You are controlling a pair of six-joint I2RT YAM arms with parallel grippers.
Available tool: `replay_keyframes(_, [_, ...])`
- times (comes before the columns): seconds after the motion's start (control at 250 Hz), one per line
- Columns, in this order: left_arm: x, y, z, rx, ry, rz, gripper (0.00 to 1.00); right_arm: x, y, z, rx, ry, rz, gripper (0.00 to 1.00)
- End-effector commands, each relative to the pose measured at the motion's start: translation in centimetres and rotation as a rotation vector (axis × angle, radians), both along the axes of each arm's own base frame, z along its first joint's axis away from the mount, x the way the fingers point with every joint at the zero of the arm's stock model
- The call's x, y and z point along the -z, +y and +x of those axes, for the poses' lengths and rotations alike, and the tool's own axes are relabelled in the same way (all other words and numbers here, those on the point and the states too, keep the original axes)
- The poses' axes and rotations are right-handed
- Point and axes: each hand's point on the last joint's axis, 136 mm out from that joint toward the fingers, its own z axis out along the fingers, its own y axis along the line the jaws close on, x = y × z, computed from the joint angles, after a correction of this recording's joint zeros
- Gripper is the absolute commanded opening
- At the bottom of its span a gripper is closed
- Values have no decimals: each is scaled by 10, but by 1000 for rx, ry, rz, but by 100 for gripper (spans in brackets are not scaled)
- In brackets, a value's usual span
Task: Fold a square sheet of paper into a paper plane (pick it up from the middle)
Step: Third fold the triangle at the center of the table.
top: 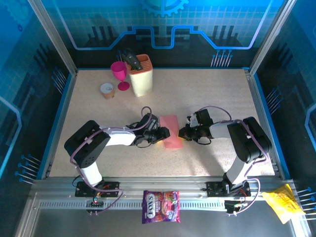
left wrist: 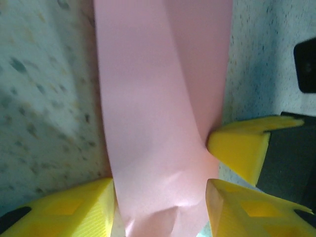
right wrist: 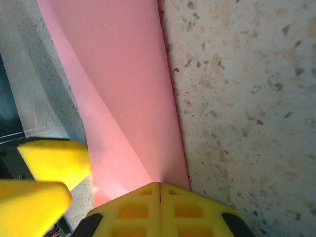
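Speckled beige table (top: 222, 94) inside a blue-lit enclosure. At the table's centre, the left gripper (left wrist: 160, 197) has its jaws half apart over the square sheet of paper (top: 170, 123), which is folded into a pink strip with one flap curling up. The right gripper (right wrist: 160, 190), jaws fully together, bears on the strip's opposite edge. A beige knife block (top: 140, 79) and a pink goblet (top: 118, 74) stand near the far left corner.
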Motion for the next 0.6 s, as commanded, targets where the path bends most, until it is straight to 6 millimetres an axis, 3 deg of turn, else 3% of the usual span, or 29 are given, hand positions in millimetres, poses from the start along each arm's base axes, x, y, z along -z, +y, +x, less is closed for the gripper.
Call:
replay_keyframes(0.0, [-9,-6,13,53,-50,-30,51,68,-36,-47,20,195,-228,0])
replay_keyframes(0.308, [-11,-17,17,84,-58,-75,51,69,-37,-48,17,198,-231,0])
replay_keyframes(0.595, [-9,-15,12,85,-62,-89,37,63,-33,-43,-2,188,-222,0])
